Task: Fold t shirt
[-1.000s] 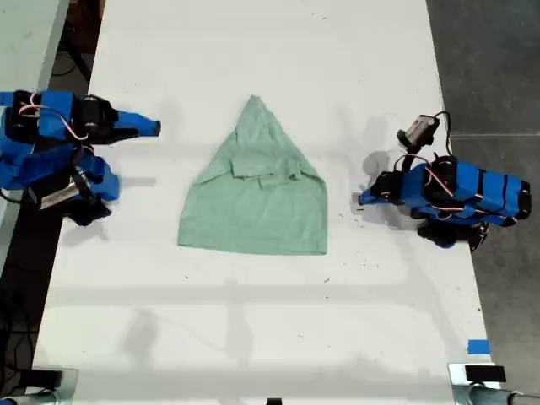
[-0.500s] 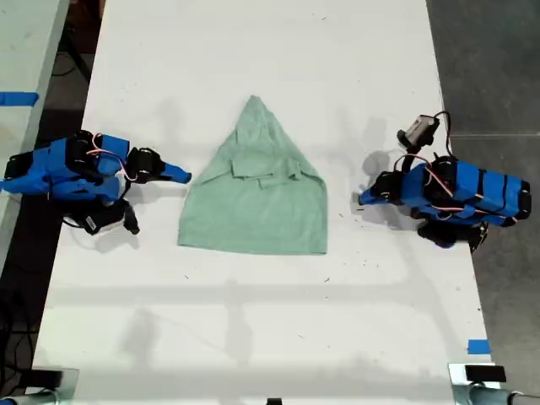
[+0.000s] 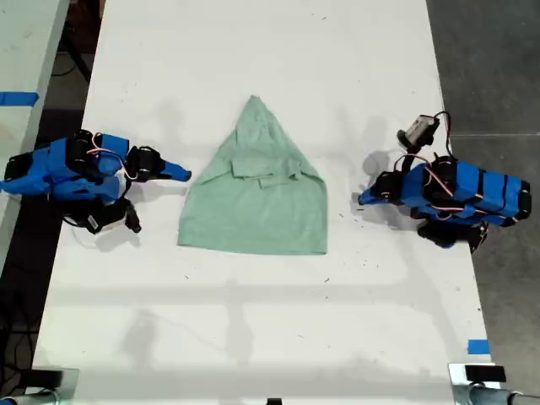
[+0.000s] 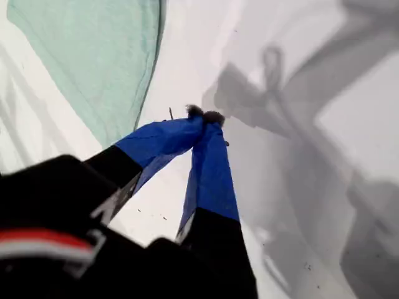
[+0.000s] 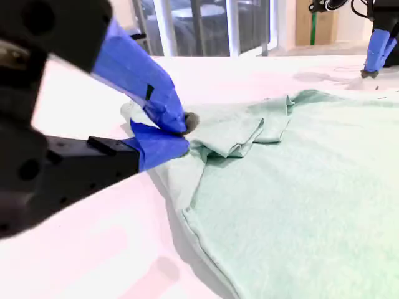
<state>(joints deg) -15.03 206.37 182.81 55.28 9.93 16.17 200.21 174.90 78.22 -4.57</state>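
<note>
here, t shirt point(image 5: 293, 187) beside second jaws

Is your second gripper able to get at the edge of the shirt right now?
Probably yes: my second gripper sits shut right beside the shirt edge, with only bare table between them.

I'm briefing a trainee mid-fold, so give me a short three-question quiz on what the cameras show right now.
1. True or false: the t shirt lies spread flat with both sleeves out.
2. Which pincer is at the shirt's edge? A) my first pincer B) my second pincer C) neither
3. In the exterior view, on which side of the shirt is my first pincer?
Key: 1 false, its sides are folded in, narrowing to a point. 2 B. 3 the exterior view's right, apart from the shirt.
</note>
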